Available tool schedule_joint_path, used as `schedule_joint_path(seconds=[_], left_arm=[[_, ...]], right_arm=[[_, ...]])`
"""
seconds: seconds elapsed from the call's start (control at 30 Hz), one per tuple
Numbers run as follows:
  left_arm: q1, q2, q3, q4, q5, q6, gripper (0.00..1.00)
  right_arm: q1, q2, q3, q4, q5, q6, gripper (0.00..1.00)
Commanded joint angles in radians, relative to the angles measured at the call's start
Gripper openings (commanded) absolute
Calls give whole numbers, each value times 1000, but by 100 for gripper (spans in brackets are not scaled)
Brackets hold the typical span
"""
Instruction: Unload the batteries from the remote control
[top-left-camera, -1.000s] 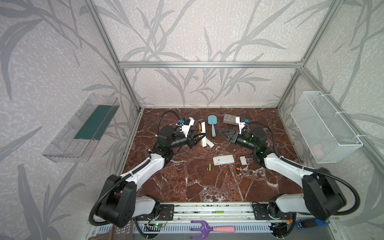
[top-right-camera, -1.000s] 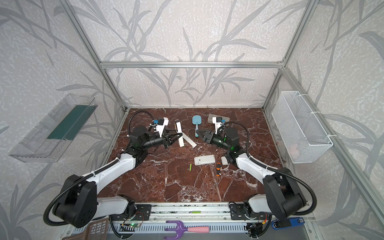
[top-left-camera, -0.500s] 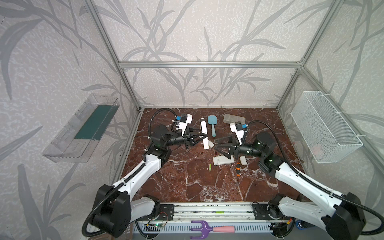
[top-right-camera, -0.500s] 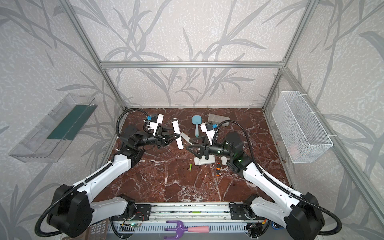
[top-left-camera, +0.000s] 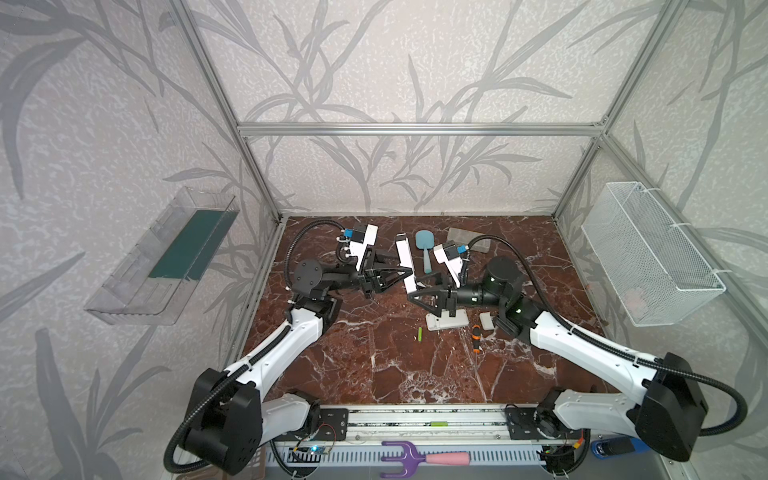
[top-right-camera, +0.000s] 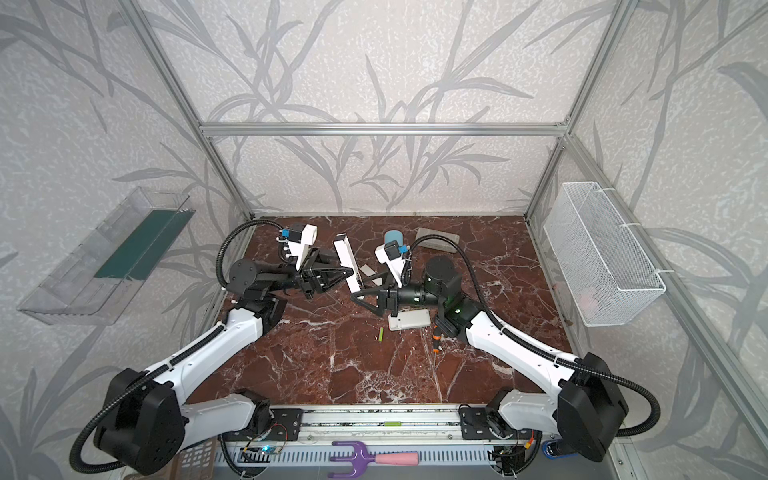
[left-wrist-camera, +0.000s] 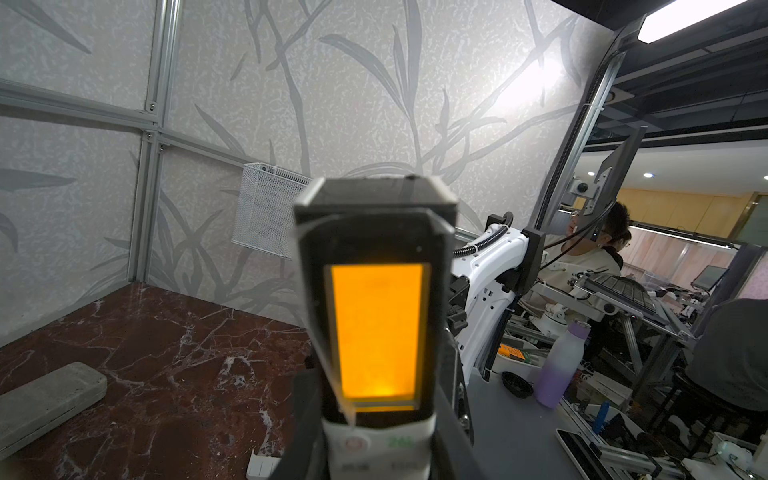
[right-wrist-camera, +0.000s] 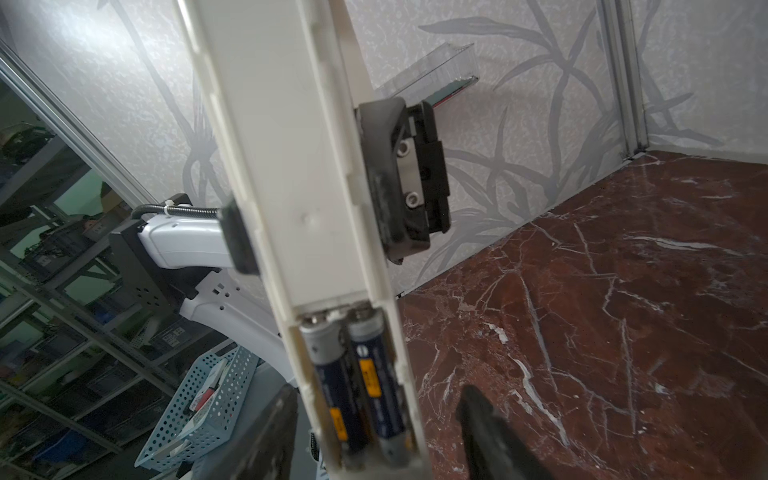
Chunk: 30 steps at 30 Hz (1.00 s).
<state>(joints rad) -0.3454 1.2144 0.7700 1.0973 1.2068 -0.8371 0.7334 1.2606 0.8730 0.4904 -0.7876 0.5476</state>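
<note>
My left gripper (top-left-camera: 395, 276) (top-right-camera: 336, 276) (left-wrist-camera: 376, 415) is shut on a white remote control (top-left-camera: 404, 262) (top-right-camera: 347, 266) and holds it tilted above the floor. The remote's orange screen (left-wrist-camera: 378, 328) faces the left wrist camera. In the right wrist view the remote's back (right-wrist-camera: 299, 166) shows, its compartment open on two dark-blue batteries (right-wrist-camera: 361, 386) lying side by side. My right gripper (top-left-camera: 413, 291) (top-right-camera: 356, 294) (right-wrist-camera: 379, 392) is open, one finger on each side of the remote's battery end, with a gap on one side. One lime-green battery (top-left-camera: 419, 334) (top-right-camera: 380, 334) lies loose on the marble.
A second white remote (top-left-camera: 446, 322) lies flat under the right arm, with a small white cover (top-left-camera: 486, 320) and an orange-and-black screwdriver (top-left-camera: 476, 336) beside it. At the back lie a blue brush (top-left-camera: 424, 242) and a grey case (top-left-camera: 467, 245). A wire basket (top-left-camera: 648, 253) hangs on the right wall.
My right gripper has swung from the back right over to the remote held by the left gripper and now straddles its lower end. The left gripper has kept hold of the remote.
</note>
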Motion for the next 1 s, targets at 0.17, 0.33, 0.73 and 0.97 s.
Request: schedule_joint_path(seconds=[0.17,0.33,0.73,0.97], left_arm=[[6,4,6,46,4,-10,0],[16,-22,-23,-138,-65,116,24],[54,-278,-64,-1056,-737,552,99],[64,-461,-139,-1308,-1128,490,99]], right_arm=[[17,43,54,82,0,40,17],[17,31,52,-13,92,15,2],[89,76,98,-618,670,-96,0],[259,376,294,-851,801,-151,0]])
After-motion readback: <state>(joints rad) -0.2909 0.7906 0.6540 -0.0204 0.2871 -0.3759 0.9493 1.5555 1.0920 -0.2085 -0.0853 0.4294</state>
